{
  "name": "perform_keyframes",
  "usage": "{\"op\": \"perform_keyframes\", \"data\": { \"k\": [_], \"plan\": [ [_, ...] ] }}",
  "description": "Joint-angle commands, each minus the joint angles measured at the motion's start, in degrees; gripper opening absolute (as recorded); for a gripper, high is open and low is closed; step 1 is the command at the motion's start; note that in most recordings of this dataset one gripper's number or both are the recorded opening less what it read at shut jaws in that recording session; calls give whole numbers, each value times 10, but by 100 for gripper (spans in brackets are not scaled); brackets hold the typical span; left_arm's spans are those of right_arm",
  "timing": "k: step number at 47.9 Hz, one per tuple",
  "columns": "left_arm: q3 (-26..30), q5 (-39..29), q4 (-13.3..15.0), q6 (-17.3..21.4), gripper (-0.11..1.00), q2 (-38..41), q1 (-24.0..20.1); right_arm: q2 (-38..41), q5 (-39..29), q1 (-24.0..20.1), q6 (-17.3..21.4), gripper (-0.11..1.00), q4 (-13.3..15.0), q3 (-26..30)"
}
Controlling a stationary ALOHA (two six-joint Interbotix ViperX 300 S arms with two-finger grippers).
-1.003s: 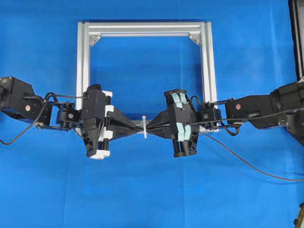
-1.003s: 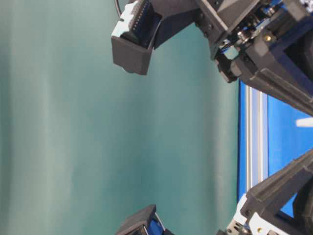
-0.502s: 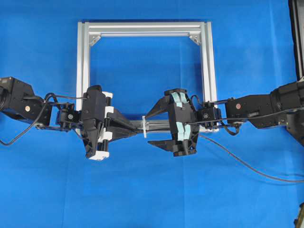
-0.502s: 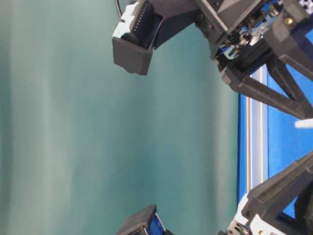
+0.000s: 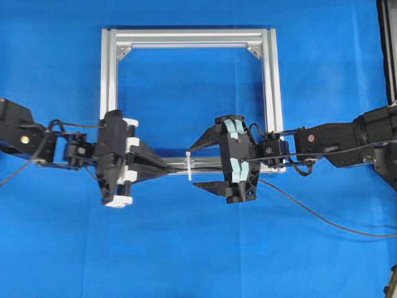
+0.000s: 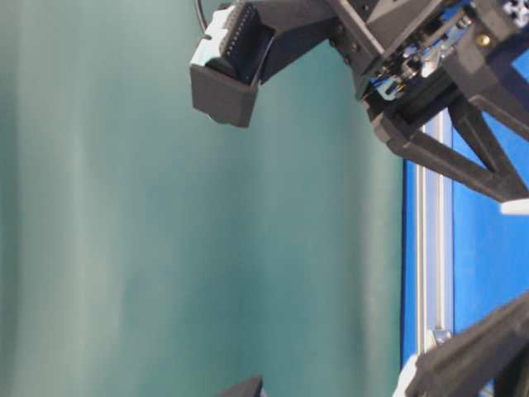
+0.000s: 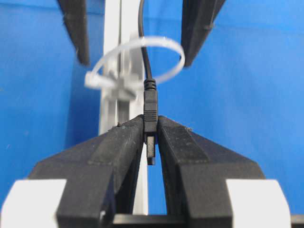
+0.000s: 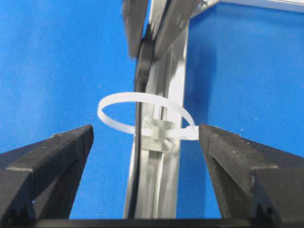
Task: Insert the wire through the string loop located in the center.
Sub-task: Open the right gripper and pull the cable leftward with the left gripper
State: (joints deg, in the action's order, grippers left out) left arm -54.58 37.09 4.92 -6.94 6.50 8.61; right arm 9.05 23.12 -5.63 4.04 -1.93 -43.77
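Observation:
The white string loop (image 5: 188, 166) sits on the front rail of the silver frame (image 5: 186, 36). The black wire (image 5: 322, 217) runs from the right, under my right arm and through the loop. My left gripper (image 5: 169, 167) is just left of the loop, shut on the wire's plug (image 7: 150, 109). From there the cable (image 7: 142, 28) runs back through the loop (image 7: 164, 42). My right gripper (image 5: 195, 166) is open and empty, one finger on each side of the loop (image 8: 123, 97). The wire (image 8: 137, 156) passes between its fingers untouched, along the rail.
The frame stands on a blue cloth (image 5: 198, 248). The wire's slack trails across the cloth to the lower right edge. A dark object (image 5: 388, 49) stands at the far right edge. In the table-level view the frame rail (image 6: 434, 248) shows between both arms.
My right gripper, shut on the wire a second ago, has opened. My left gripper has moved left, away from the loop, with the plug still in it.

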Motion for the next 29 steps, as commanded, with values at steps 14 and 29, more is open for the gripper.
{"op": "perform_keyframes", "data": {
  "k": [14, 29],
  "plan": [
    [-101, 5, -1, -2, 9, -92, 1, -18, 2, 1, -2, 79, 1, 4],
    [-185, 4, -1, -3, 9, -156, 14, -17, 2, 1, -2, 79, 1, 4]
  ]
}}
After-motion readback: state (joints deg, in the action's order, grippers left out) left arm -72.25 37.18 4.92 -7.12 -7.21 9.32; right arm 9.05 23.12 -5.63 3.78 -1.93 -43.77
